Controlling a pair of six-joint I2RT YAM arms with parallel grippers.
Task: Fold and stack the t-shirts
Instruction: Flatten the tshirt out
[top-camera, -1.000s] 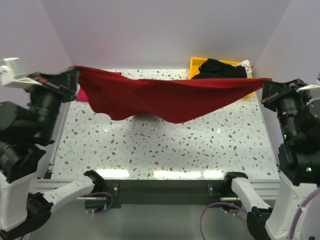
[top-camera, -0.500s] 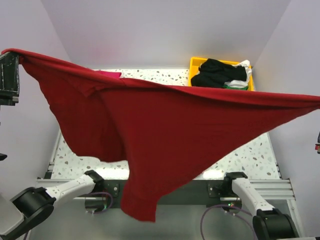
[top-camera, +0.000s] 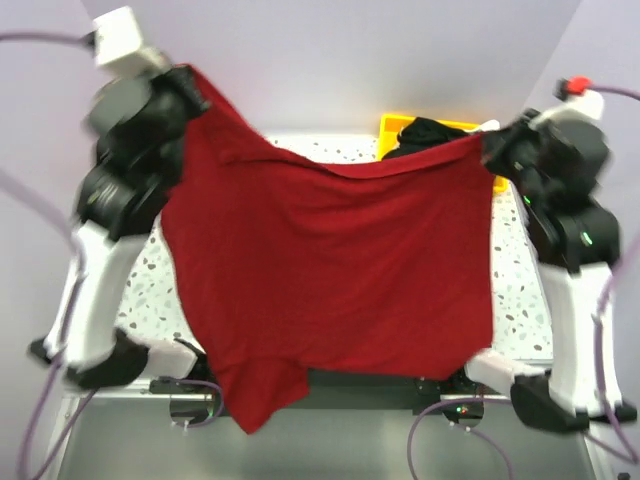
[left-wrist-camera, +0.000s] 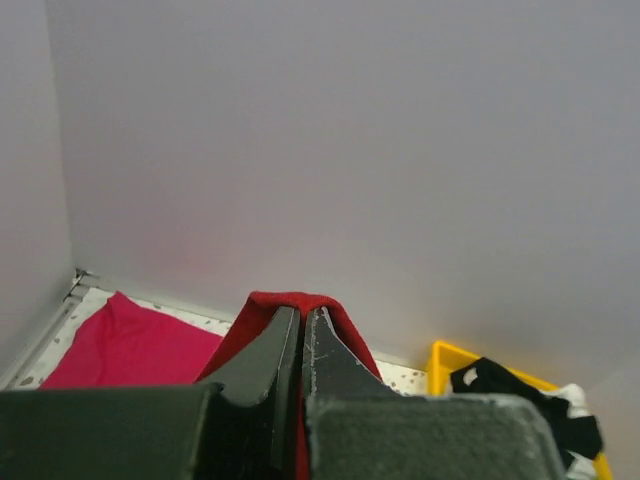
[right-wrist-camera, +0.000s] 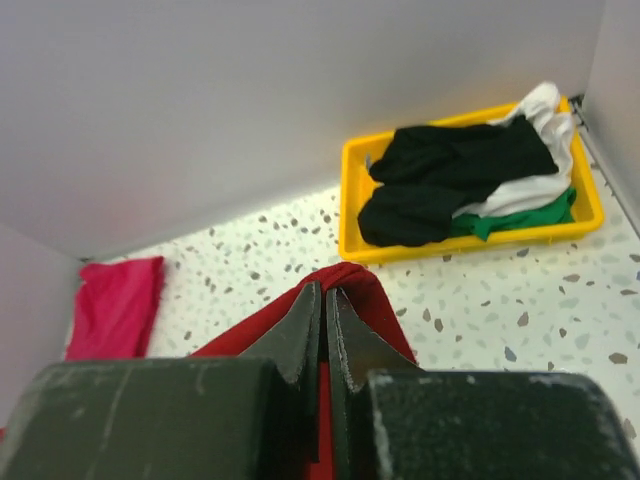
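Observation:
The dark red t-shirt hangs spread out high above the table, held by two top corners. My left gripper is shut on its left corner. My right gripper is shut on its right corner. The shirt's lower edge droops over the table's near edge. A folded magenta-pink t-shirt lies flat at the table's far left corner; it also shows in the right wrist view. Black, white and green shirts lie piled in the yellow tray.
The yellow plastic tray stands at the table's far right corner, also seen in the right wrist view. Grey walls close in the back and both sides. The speckled tabletop lies below the hanging shirt.
Both arms have swung inward and back over the table, carrying the red shirt. The shirt, stretched wide and taut before, now hangs narrower and longer as a curtain.

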